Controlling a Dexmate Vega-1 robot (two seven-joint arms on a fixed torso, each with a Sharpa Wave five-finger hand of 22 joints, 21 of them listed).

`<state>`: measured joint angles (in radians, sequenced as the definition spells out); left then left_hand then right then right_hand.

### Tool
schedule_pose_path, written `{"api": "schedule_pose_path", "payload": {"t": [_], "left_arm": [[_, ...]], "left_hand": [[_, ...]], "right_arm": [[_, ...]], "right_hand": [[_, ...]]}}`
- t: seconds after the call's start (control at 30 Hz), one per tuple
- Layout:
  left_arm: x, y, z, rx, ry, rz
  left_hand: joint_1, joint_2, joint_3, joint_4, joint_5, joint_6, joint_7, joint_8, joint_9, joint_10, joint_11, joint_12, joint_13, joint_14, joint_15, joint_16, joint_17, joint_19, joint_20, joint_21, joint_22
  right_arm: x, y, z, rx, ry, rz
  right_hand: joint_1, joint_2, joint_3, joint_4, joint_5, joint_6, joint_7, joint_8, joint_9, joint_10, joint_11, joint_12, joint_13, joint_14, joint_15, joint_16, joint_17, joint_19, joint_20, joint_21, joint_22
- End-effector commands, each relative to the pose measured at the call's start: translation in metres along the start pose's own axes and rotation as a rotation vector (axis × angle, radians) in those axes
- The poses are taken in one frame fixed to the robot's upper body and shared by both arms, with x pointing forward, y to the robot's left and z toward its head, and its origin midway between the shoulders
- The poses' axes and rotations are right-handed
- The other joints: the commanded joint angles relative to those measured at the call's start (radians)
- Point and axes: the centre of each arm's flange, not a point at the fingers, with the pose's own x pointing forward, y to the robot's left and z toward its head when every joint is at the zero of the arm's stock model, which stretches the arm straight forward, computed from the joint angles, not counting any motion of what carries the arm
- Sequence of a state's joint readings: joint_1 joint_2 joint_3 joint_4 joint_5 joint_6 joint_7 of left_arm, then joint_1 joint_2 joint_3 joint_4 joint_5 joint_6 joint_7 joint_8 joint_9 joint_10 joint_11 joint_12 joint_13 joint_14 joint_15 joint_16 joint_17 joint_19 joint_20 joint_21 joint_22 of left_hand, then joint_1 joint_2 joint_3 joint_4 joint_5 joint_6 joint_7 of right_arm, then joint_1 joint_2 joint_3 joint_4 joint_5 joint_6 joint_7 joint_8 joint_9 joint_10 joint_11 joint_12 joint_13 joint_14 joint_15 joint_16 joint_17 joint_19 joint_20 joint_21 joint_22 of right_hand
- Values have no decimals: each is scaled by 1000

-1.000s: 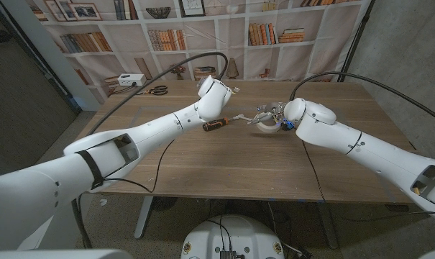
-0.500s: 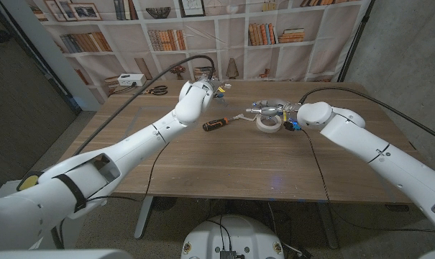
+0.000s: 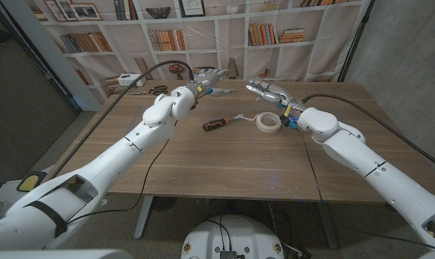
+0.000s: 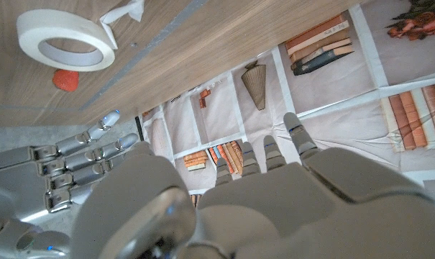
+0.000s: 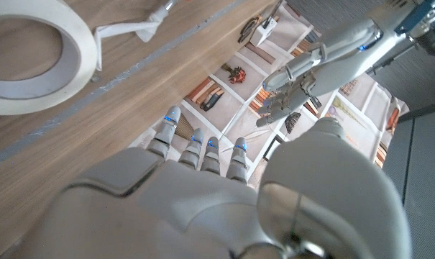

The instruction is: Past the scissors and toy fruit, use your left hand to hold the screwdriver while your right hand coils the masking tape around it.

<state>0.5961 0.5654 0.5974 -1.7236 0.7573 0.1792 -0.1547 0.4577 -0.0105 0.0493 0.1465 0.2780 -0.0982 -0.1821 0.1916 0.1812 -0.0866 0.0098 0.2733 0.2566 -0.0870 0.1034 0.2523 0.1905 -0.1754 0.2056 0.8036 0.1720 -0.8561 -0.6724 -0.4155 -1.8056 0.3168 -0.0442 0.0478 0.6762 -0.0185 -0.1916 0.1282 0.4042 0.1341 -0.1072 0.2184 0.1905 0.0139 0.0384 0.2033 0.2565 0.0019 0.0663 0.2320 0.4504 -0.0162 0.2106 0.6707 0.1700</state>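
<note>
lying between two empty, spread-fingered hands (image 3: 208, 75) (image 3: 262, 91): round paper masking tape (image 3: 268, 124), slim screwdriver (image 3: 216, 124)

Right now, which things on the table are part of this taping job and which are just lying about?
For the job: screwdriver, masking tape, left hand, right hand.

Lying about: scissors, red toy fruit, white box.

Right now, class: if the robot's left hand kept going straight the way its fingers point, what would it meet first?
Probably the bookshelf backdrop: the left hand points across at it above the table, nothing between; depth is uncertain.
</note>
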Motion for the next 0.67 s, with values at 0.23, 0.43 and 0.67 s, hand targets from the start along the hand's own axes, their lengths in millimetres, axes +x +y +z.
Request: {"api": "schedule_pose_path", "payload": {"t": [0.23, 0.43, 0.67], "left_arm": [[-25, -7, -75, -850, -188, 4], [-34, -20, -98, -1013, -173, -54], [-37, -44, -121, -1134, -84, -95]], "left_hand": [[-50, -34, -39, 3, -13, -19, 3, -5, 0, -12, 13, -13, -18, -18, 30, -18, 1, -79, 8, -34, 4], [-78, -33, -56, 8, -12, -29, -12, -9, -1, -30, 23, -27, -30, -33, 70, -32, -2, -101, 9, -60, 5], [-107, -9, -66, 12, -6, -77, -7, -18, -1, -65, 25, -49, -45, -65, 71, -52, -6, -132, 9, -93, 6]], "right_arm": [[-5, -11, -15, 280, -172, -189], [-19, -19, -31, 372, -197, -392], [-18, -6, -34, 404, -190, -423]], "right_hand": [[-14, 5, -12, 6, -10, 2, -7, -10, 1, -29, 3, -9, -7, -9, 20, -12, -13, 13, 3, -15, 1], [-37, 19, -25, 4, -28, 46, -8, -8, 0, -67, -15, -13, -28, -153, 25, -49, -47, -71, 4, -97, -1], [-40, 24, -27, 1, -33, 60, -2, -9, 0, -59, -14, -6, -33, -148, 12, -36, -57, -91, -1, -121, 1]]}}
